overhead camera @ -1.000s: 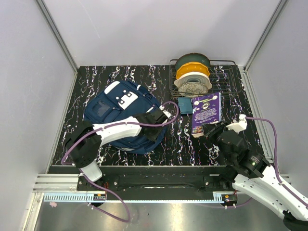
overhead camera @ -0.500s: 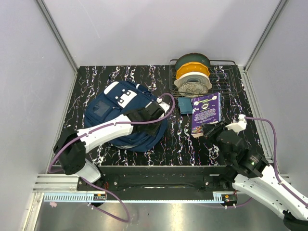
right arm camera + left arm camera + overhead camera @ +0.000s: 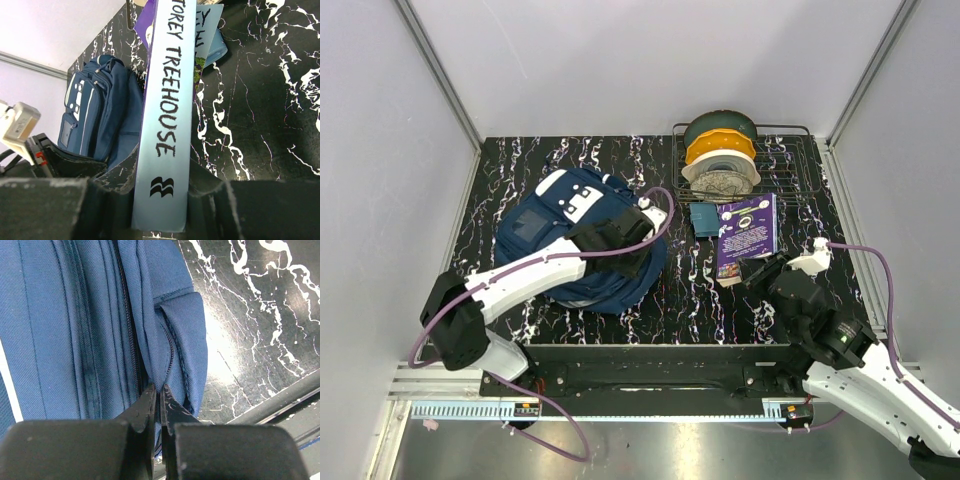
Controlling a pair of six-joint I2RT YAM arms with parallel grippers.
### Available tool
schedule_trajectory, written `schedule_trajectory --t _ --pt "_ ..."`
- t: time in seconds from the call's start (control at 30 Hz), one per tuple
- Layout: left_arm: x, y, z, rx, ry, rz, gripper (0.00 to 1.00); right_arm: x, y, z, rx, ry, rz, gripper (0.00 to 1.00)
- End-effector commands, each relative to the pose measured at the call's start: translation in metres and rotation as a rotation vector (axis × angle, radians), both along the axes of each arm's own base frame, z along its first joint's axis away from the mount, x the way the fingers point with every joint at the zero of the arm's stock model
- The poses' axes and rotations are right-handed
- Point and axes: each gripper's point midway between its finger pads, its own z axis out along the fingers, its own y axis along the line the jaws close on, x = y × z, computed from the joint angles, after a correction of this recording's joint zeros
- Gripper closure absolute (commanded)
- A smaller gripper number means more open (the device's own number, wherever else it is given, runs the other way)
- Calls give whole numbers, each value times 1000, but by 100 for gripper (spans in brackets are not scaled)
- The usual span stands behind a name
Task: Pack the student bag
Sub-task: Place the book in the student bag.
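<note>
Student bag [image 3: 565, 235] flat on left half of desk [image 3: 680, 290]; left tool [image 3: 158, 390] pinched shut on fabric fold beside zipper at bag's right edge. Well right of bag, right tool [image 3: 160, 175] clamped on purple book [image 3: 167, 90]; teal box [image 3: 705, 218], wire rack [image 3: 800, 175] beyond.

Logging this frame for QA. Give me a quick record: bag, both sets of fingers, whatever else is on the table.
bag: student bag lying left of centre on the table
left arm: left fingers shut, apparently pinching bag fabric by a zipper
right arm: right fingers shut on a book, spine reading "STOREY TREEHOUSE"
other: wire rack holding plates and bowls, back right; teal box beside the book
</note>
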Motion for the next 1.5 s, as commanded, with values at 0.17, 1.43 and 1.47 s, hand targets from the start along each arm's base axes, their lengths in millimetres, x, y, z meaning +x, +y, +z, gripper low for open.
schedule_trajectory --t 0.17,1.43,1.47 --pt "19 -9 79 -208 -144 44 95 8 6 30 95 -81 -18 89" --pt "28 51 179 -604 -460 378 100 11 26 36 75 -96 74 90" --pt "29 55 183 -592 -476 387 100 10 37 41 71 -119 134 91"
